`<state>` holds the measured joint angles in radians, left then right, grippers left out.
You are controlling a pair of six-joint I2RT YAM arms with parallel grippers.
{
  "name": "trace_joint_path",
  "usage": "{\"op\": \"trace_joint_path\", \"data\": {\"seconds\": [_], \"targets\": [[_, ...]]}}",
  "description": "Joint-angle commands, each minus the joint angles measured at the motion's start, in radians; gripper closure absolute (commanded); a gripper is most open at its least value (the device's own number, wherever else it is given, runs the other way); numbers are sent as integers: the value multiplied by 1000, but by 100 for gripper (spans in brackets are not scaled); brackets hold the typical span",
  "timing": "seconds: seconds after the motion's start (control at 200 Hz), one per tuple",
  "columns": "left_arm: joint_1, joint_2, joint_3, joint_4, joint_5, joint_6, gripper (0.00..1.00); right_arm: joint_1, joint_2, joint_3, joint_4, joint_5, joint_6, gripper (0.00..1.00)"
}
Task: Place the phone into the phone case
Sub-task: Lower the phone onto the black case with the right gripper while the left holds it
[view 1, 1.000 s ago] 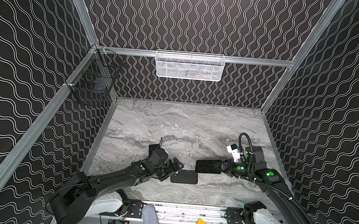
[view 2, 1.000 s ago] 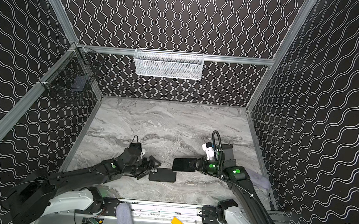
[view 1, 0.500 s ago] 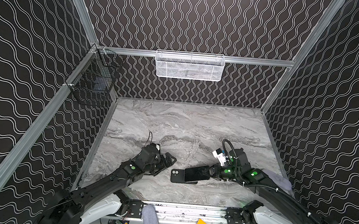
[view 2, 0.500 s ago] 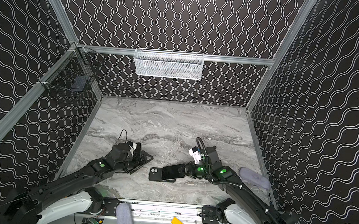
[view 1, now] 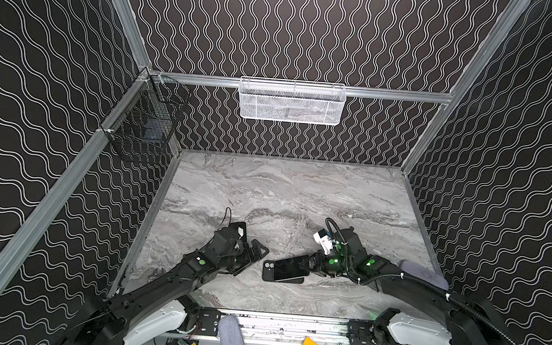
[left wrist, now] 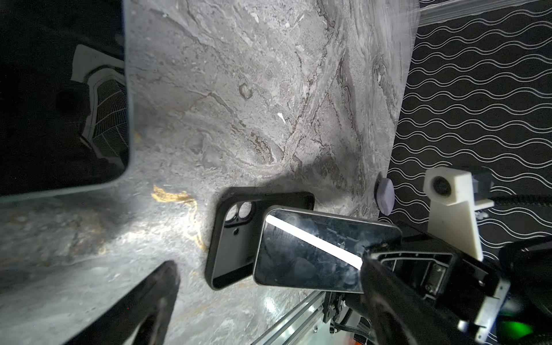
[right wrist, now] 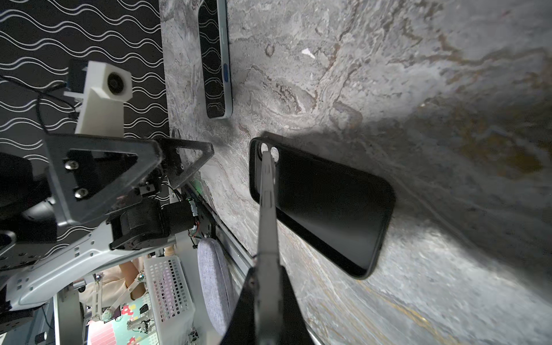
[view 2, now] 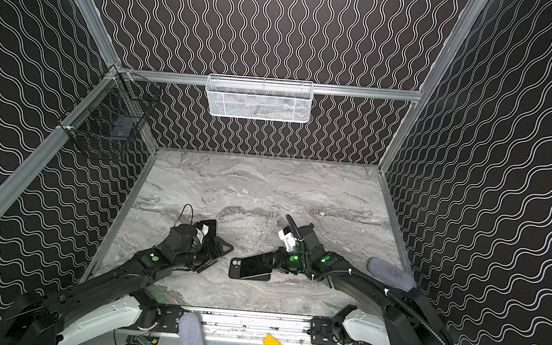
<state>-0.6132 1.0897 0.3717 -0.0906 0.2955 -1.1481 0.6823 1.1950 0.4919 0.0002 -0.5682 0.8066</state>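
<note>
Our right gripper [view 1: 307,267] clamps the phone [view 1: 285,267], tilted lengthwise over the phone case [view 1: 267,274]. Our left gripper [view 1: 250,260] gapes beside it.

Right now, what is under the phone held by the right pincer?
The open black case on the table, camera cutouts showing. The phone covers its other end; whether they touch is unclear.

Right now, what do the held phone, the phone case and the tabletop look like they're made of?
held phone: glossy glass face, it mirrors a bright light strip; pale frame looks like metal, not certain.
phone case: matte black shell, likely rubbery plastic or silicone; dull sheen only, thick rounded lips.
tabletop: grey veined marble look, low sheen; stone or printed laminate, cannot tell.
</note>
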Motion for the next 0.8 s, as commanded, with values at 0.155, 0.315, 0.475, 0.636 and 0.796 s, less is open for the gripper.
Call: {"op": "trace_joint_path", "data": {"seconds": [0.155,0.315,0.475,0.636,0.796], "targets": [[7,12,-18,54,16,20,2,29,44,32,71,60,53,100],[6,4,-34,71,18,12,2,44,69,49,47,93,72,100],[6,17,-62,124,16,-3,2,55,84,48,44,115,79,100],[6,81,-85,251,34,-30,2,60,101,40,50,131,87,100],[4,144,-89,323,44,-27,2,66,112,33,47,142,86,100]]}}
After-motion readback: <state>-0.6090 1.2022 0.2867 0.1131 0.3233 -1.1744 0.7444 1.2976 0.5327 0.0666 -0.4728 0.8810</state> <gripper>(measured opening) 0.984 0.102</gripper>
